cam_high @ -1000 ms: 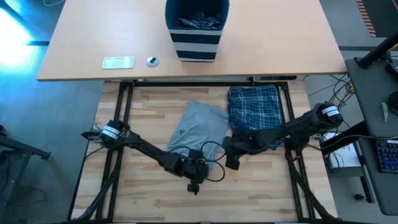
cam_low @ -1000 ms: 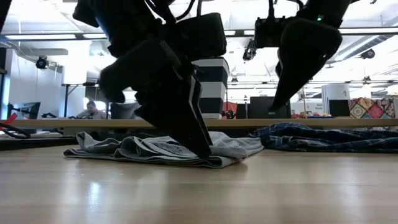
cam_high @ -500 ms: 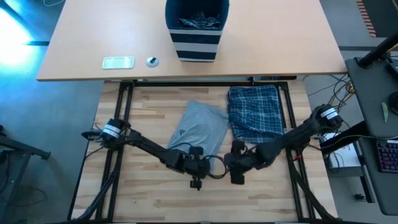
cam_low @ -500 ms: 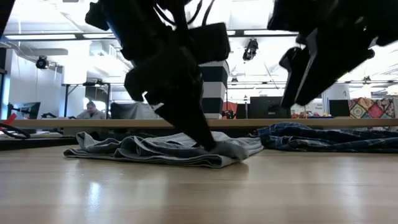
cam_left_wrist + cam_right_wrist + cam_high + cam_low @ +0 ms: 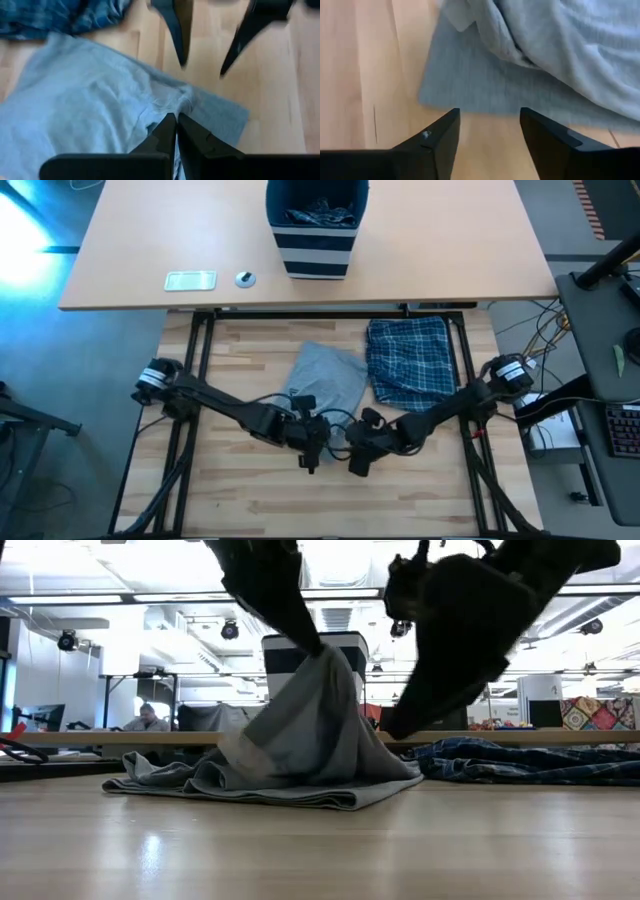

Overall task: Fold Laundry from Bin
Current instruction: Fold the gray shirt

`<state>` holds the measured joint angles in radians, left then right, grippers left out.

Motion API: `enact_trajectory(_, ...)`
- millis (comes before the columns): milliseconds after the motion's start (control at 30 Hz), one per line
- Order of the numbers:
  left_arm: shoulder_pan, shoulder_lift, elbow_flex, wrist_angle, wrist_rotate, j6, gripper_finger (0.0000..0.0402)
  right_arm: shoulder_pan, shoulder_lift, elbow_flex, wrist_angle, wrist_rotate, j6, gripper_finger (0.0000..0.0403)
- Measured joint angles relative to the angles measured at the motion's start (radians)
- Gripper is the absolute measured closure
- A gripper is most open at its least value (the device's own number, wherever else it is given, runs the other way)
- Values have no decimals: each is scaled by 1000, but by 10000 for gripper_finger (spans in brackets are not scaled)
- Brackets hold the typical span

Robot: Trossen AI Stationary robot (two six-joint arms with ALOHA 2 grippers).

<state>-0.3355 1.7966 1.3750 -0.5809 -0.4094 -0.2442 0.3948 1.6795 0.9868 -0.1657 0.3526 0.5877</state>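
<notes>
— What do we have nearest us on the wooden table (image 5: 250, 500)?

— We see both grippers at the near edge of the grey T-shirt (image 5: 325, 385). Our left gripper (image 5: 176, 120) has its fingers pinched tight on a fold of that shirt's near edge, and in the low view the cloth rises in a peak under it while the rest lies flat. Our right gripper (image 5: 490, 120) sits just to the right of it, its fingers spread apart with nothing between them, over the shirt's near corner and the bare wood.

— And a little farther back?

— We see the grey T-shirt spread in the middle of the table, and the blue-and-white plaid garment (image 5: 408, 360) lying just to its right, touching or nearly so along one side.

— Beyond the table?

— We see a pale desk (image 5: 450, 250) across the far side. The bin (image 5: 316, 240), navy with pale stripes, stands upright on it near the middle, with more laundry (image 5: 318, 214) inside. To its left lie a flat pale object (image 5: 190, 280) and a small round thing (image 5: 245, 278).
</notes>
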Motion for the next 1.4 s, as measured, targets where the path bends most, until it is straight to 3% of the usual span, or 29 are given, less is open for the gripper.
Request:
enact_trajectory(367,0,-34,7,-4,-27,22,402,-48,110,-2,317,56,-103,312)
enact_trajectory(533,-2,-34,6,-7,-27,26,402,1,74,32,256,-40,-160,335)
enact_trajectory(700,-1,-34,5,-12,-28,26,402,64,13,56,-5,221,-123,346)
enact_trajectory(833,-4,-34,5,16,-27,27,402,34,37,50,55,293,-160,353)
enact_trajectory(1167,-4,-30,1,54,21,23,397,2,109,60,321,192,-272,388)
enact_trajectory(1300,-4,-30,-3,110,72,25,365,2,109,70,318,172,-285,393)
enact_trajectory(1400,-10,-30,-3,128,127,22,326,5,104,73,322,53,-290,393)
